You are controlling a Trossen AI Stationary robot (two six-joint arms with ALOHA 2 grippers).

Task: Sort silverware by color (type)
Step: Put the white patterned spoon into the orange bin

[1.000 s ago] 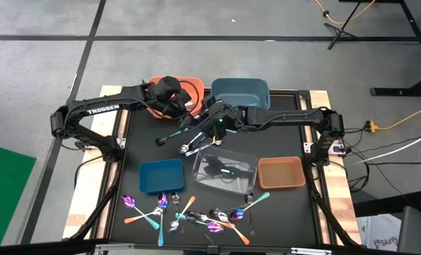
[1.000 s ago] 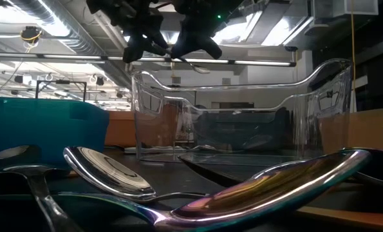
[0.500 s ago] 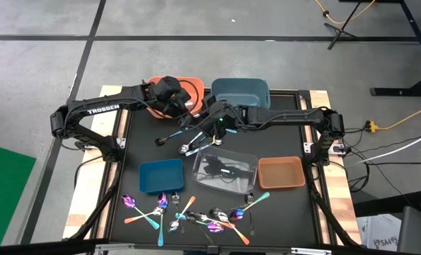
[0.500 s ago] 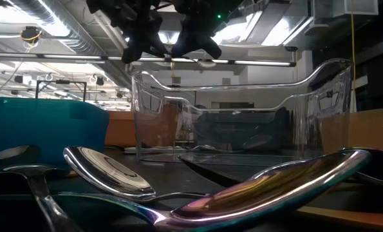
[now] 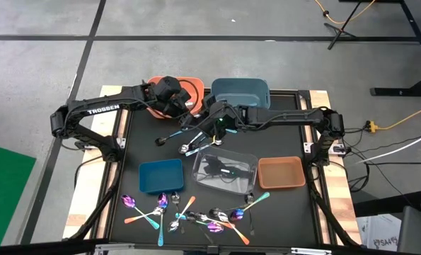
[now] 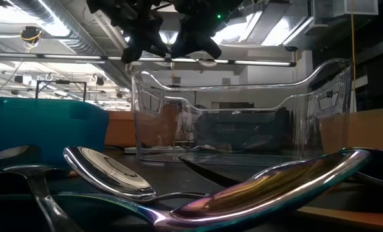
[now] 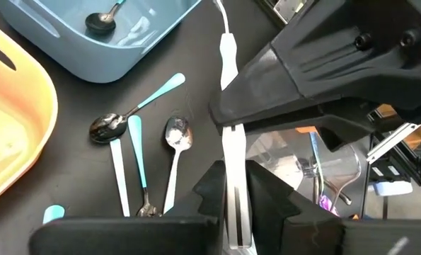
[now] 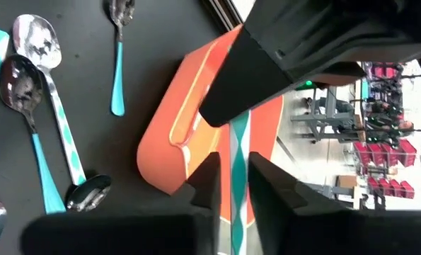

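Note:
A spoon with a teal-and-white patterned handle (image 8: 238, 142) hangs level in the air over the far middle of the table, its bowl (image 6: 207, 62) toward the right. My left gripper (image 5: 185, 113) is shut on its handle end. My right gripper (image 5: 206, 119) meets it tip to tip, its fingers slightly apart on either side of the same handle, nearer the bowl. Below them several teal-handled spoons (image 7: 136, 142) lie flat on the black table. More silverware (image 5: 196, 216) lies in a heap at the near edge. My left gripper pinches the flat handle (image 7: 233, 152) near its free end between its two fingers. The fingers slant down from the table's far left and lie along the handle. The spoon runs on past them, level and clear of the table. My right gripper's fingers (image 8: 209, 177) flank the handle; whether they touch it, I cannot tell.
An orange bin (image 5: 189, 86) and a large teal-blue bin (image 5: 240, 92) with one dark spoon (image 7: 97, 23) stand at the far edge. A small blue bin (image 5: 160, 175), a clear bin (image 5: 226, 170) and a brown bin (image 5: 281, 172) stand mid-table.
Both arms have kept their place. In the low view the spoon's bowl end has swung up a little, from a downward slant to level.

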